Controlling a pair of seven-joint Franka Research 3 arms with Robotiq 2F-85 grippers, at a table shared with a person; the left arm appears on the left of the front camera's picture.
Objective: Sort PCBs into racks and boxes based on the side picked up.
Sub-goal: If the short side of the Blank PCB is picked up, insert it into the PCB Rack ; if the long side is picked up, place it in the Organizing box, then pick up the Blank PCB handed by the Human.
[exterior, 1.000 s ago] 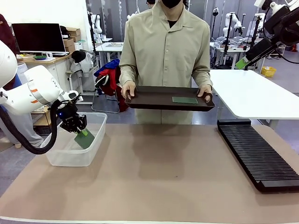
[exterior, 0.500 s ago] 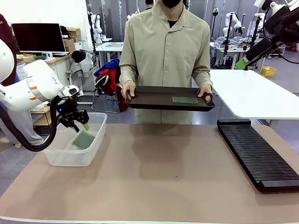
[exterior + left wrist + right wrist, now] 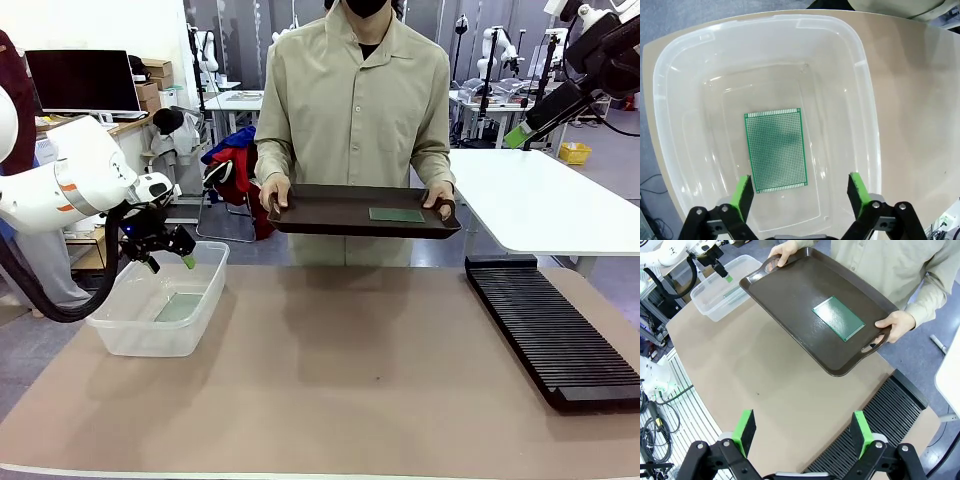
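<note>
- L pincer [image 3: 800,181] hangs over clear tub [image 3: 860,65], fingers spread wide, holding nothing.
- Green PCB [image 3: 776,150] lies flat on tub floor, gridded face up.
- R pincer [image 3: 803,416] is wide too, empty, high above bench [image 3: 350,380].
- Person [image 3: 350,120] holds brown tray [image 3: 790,290] by its handles; second PCB [image 3: 838,318] lies flat on it.
- Black rack [image 3: 550,330] lies on bench, robot's right.

Left fingers [image 3: 744,195] spread wide (pads well apart); right fingers [image 3: 746,430] likewise.
</note>
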